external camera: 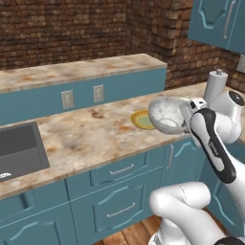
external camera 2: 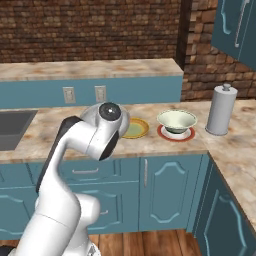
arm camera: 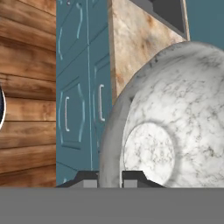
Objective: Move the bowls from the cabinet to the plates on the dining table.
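No legible text or labels.

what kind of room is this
Most likely a kitchen: a stone-topped counter with an inset sink, teal drawer units underneath, and a paper towel roll by the brick wall.

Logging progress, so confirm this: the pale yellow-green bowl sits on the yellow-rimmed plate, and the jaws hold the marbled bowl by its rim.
Wrong about the plate. In the right base view the pale yellow-green bowl sits on the red-rimmed plate; the yellow-rimmed plate beside it has no bowl on it. The rest stands: the hand view shows the jaws closed on the marbled bowl at its rim.
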Robot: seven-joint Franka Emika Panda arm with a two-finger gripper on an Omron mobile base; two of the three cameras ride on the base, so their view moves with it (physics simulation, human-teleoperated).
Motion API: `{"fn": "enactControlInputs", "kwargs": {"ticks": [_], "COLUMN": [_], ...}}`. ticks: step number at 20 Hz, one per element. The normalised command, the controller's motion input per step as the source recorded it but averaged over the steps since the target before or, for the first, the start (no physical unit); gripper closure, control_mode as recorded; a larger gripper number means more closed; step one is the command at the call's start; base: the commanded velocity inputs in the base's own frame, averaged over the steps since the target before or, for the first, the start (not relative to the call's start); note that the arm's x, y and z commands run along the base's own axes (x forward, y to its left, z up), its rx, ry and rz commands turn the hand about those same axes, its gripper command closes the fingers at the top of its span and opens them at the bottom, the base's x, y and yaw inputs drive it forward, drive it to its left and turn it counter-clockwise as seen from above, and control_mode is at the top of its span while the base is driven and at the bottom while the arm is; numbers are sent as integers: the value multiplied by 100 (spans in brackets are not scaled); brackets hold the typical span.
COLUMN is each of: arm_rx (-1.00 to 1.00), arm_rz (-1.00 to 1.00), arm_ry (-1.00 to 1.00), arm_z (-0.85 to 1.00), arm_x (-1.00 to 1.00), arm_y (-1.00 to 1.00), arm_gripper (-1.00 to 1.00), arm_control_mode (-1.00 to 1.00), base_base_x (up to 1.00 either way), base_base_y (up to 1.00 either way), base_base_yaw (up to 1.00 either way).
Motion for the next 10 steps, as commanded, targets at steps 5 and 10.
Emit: {"fn": "enactControlInputs", "kwargs": {"ticks": [5, 10], "arm_rx": [-1, -1], "arm_rz": [0, 0], "arm_ry": [1, 0], "arm_z": [-7, -13], "arm_x": [48, 47], "arm_y": [-13, -13], "arm_gripper": [100, 100], "arm_control_mode": [-100, -100], "base_base_x": [0, 0], "base_base_y": [0, 0], "base_base_yaw": [0, 0]}}
